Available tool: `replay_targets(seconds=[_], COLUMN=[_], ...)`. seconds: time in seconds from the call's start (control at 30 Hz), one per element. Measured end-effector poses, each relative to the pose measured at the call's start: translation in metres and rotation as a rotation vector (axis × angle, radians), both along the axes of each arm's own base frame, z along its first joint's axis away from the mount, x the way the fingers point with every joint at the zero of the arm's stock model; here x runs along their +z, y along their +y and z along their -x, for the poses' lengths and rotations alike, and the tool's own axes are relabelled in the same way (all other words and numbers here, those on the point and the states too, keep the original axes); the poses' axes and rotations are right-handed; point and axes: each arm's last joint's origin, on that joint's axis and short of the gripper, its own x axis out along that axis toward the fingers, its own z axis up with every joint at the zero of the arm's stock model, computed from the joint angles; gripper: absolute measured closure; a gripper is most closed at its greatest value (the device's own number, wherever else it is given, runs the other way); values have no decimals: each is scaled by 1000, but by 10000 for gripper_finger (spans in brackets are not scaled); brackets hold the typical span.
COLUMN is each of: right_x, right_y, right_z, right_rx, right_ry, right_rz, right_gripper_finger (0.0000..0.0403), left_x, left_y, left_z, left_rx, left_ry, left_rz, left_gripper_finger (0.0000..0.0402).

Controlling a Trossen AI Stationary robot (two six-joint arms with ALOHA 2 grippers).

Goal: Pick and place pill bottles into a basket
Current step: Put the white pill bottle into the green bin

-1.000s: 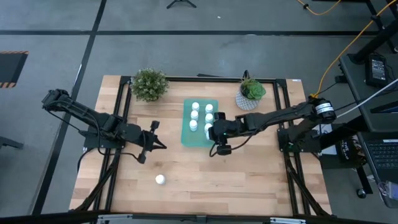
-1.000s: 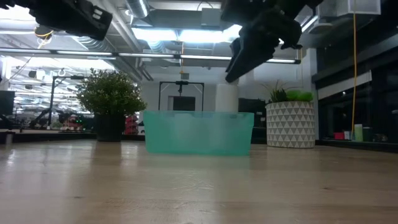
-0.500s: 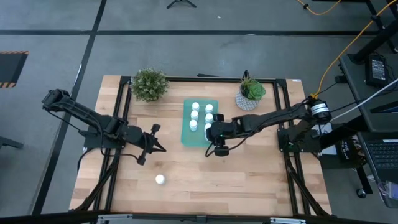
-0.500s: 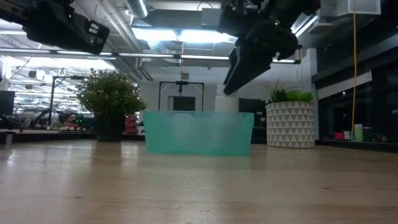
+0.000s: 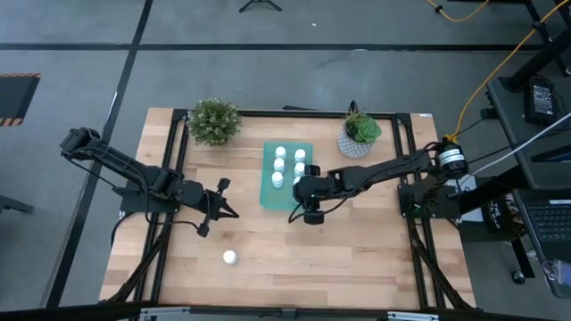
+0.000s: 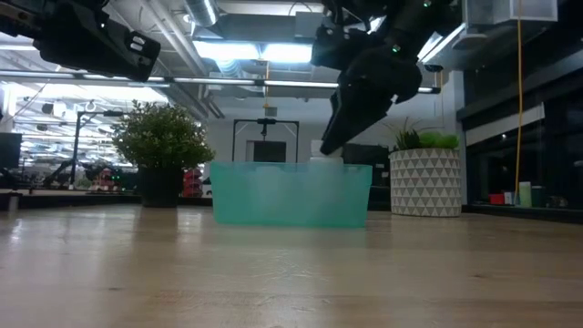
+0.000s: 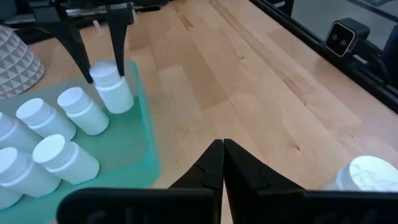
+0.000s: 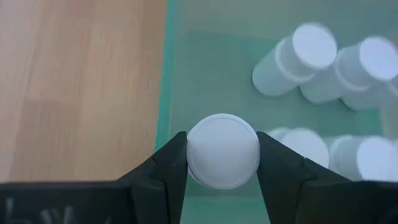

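right end effector pinching pill bottle, has dropped lower over basket near corner, 5 o'clock | release is next | left end effector pressed together, idle | one bottle left on tabletop, 7 o'clock

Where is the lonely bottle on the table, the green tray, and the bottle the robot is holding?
lone bottle [image 5: 230, 258], high view, its white cap
green tray [image 6: 273, 196], low view, front wall
held bottle [image 8: 223, 150], right wrist view, cap top

Bare tabletop lies open on the right hand's near side; bottles crowd the basket beyond it (two plant pots farther).
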Motion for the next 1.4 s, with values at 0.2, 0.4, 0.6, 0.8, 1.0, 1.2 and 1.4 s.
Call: replay_targets(seconds=[0.2, 0.4, 0.6, 0.8, 1.0, 1.2, 1.4], right_x=[0, -1, -1, -10, -13, -15, -24], right_y=[-2, -9, -11, -10, -10, -10, -10], right_z=[-2, -2, -2, -6, -7, -7, -6], right_rx=[-22, -64, -60, -57, -58, -63, -68], right_ry=[-15, -14, -15, 2, 10, 11, 3], right_rz=[-16, -36, -54, -51, -51, -54, -81], right_gripper_finger=[252, 252, 252, 252, 252, 252, 252], left_x=[0, 0, 0, 0, -1, -1, -1], left_y=[0, 0, 0, 0, 0, 0, 0], left_z=[0, 0, 0, 0, 0, 0, 0], left_rx=[-3, -6, 5, 5, 7, 9, 14], left_ry=[1, 2, 6, 8, 15, 15, 18], left_rz=[3, 4, 24, 24, 24, 27, 37], left_gripper_finger=[396, 396, 396, 396, 396, 396, 396])
